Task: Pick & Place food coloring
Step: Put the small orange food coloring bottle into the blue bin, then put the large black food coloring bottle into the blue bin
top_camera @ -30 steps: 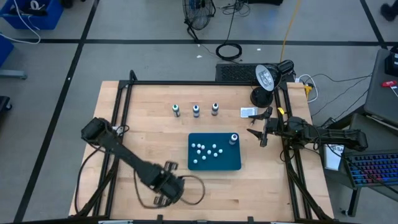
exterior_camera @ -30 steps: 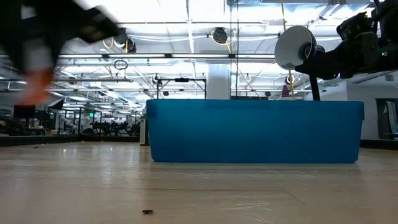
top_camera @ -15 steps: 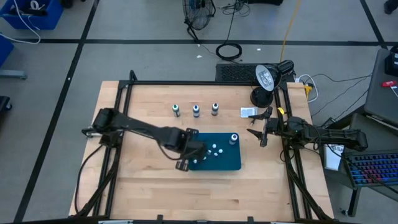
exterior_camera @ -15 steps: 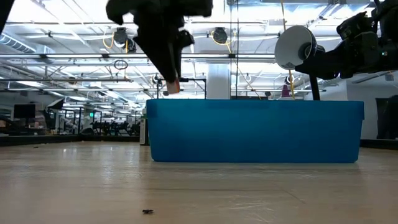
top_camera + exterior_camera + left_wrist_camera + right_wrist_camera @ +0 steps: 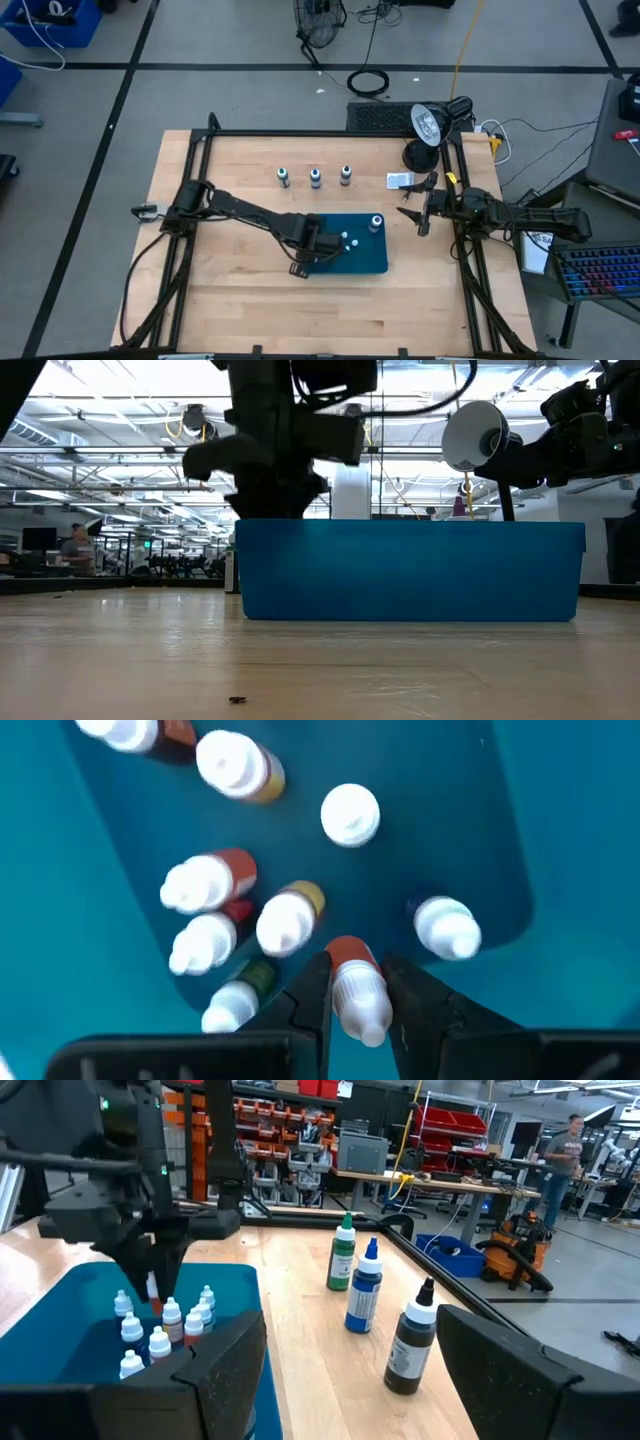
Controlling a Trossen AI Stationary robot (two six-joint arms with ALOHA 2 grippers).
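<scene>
A blue tray (image 5: 372,264) sits mid-table and holds several tiny white-capped dropper bottles (image 5: 205,885). One larger bottle (image 5: 376,222) stands in the tray's far right corner. Three more stand on the wood beyond the tray: green (image 5: 342,1255), blue (image 5: 365,1288) and dark (image 5: 410,1338). My left gripper (image 5: 355,965) reaches down into the tray's left part (image 5: 318,246), shut on a red-bodied dropper bottle (image 5: 350,955). My right gripper (image 5: 420,210) waits open at the table's right edge. My left gripper pinches the small red-bodied bottle between its two fingers (image 5: 312,990), which come from above pointing down. They lie on either side of its white cap and shoulder (image 5: 362,1000). The bottle is upright, its red body below the fingertips. Whether it stands on the tray floor I cannot tell.
A black frame rail (image 5: 300,134) runs round the tabletop. A lamp (image 5: 428,125) stands at the far right corner, with a small white card (image 5: 400,180) near it. In the low view the tray wall (image 5: 410,570) hides the tray's contents. Bare wood lies left of and in front of the tray.
My left arm has swung from the table's near edge toward the far right, carrying a reddish bottle over the tray's left side. It then came down inside the tray walls among the other small bottles. The right arm has kept still.
</scene>
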